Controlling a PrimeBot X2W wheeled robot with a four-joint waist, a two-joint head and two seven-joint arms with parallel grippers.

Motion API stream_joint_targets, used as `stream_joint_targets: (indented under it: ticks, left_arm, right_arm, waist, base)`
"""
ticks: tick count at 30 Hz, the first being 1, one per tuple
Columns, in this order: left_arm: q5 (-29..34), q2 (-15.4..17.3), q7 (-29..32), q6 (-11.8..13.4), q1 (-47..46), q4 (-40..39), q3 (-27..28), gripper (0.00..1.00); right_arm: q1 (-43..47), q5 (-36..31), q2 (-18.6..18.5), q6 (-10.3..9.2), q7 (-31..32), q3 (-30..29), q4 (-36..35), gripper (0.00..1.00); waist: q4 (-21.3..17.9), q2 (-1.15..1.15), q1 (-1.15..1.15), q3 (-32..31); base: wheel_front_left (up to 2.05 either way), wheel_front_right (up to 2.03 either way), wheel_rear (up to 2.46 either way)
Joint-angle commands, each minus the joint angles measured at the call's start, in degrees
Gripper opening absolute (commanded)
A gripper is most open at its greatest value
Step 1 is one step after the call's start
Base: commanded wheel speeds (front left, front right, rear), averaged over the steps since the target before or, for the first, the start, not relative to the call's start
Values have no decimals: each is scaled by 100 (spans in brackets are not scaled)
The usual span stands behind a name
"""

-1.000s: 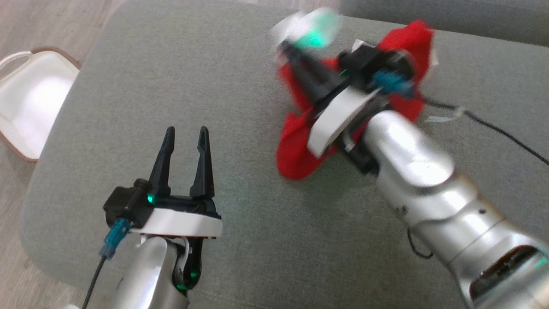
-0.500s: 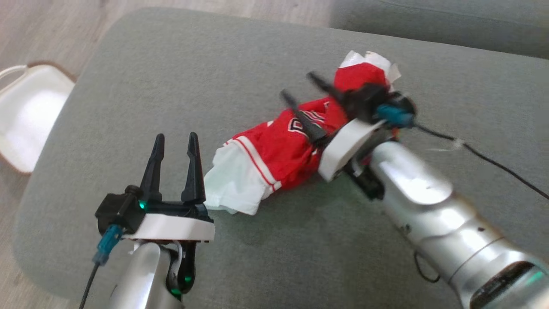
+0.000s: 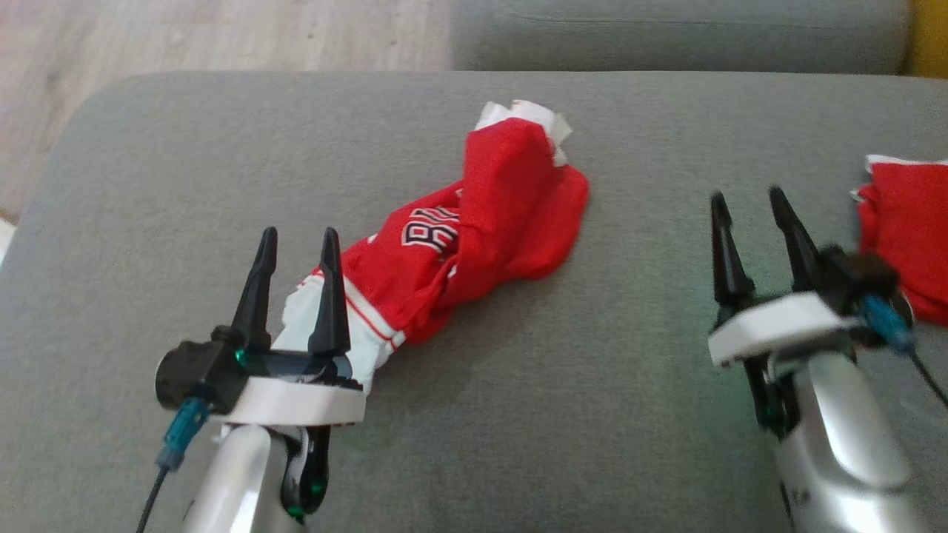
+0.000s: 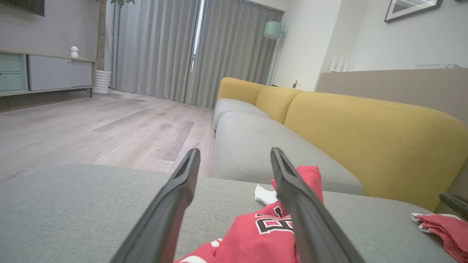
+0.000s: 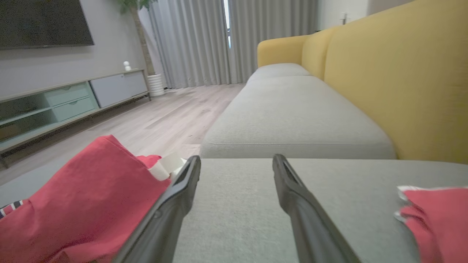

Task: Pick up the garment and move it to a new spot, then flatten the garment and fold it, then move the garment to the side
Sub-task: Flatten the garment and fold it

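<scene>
In the head view, pale wooden floor (image 3: pixel 185 37) fills the upper left corner, and a wide grey cushion (image 3: pixel 592 385) takes up most of the frame. At the lower left the left gripper (image 3: pixel 298 234) stands over the cushion, its two dark fingers pointing up the frame, spread wide and holding nothing.

The garment (image 3: pixel 489 215), a red jersey with white trim and white-edged black lettering, lies crumpled on the cushion. It forms a long heap running from just beside that gripper up towards the top centre. Its white end sits at the lower left, behind the gripper's inner finger; whether the finger touches the cloth is hard to tell from this angle. A white scrap pokes out at the heap's upper end.

In the left wrist view the jersey lies at the bottom centre, partly behind the finger on the right side. A yellow sofa back (image 4: pixel 365 138) crosses the right half of that view.

A stretch of grey cushion separates the heap from the right gripper (image 3: pixel 746 195) at the lower right of the head view. It is well apart from the garment, fingers wide and empty. In the right wrist view the garment lies at the lower left, outside the fingers. At the far right edge of the head view a second red cloth (image 3: pixel 903 244) lies on the cushion, just beside the right gripper's wrist.
</scene>
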Motion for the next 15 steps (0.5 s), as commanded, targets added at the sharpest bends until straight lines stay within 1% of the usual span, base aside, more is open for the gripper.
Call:
stream_joint_targets:
  ticks: [1,3,7,10,15]
  left_arm:
    - [108,39,-53,2,-63,-204,262,100]
    - [183,39,-53,-8,11,-235,340,100]
    - [330,39,-53,-60,131,-248,416,100]
    - [342,39,-53,-84,175,-255,453,100]
    - [326,39,-53,-103,173,-277,451,100]
  right_arm:
    - [17,-76,103,37,-51,-9,-449,100]
    - [380,-141,139,37,-51,-105,-851,100]
    - [936,119,149,37,-52,-50,-1391,100]
    - [1100,142,150,37,-52,-7,-1543,100]
    - [1093,147,151,37,-52,-37,-1601,100]
  waist:
    - [-180,0,0,-23]
    - [-303,0,0,-11]
    - [-440,0,0,10]
    - [-482,0,0,15]
    - [-465,0,0,41]
  base:
    - [0,0,0]
    - [0,0,0]
    - [0,0,0]
    - [0,0,0]
    - [0,0,0]
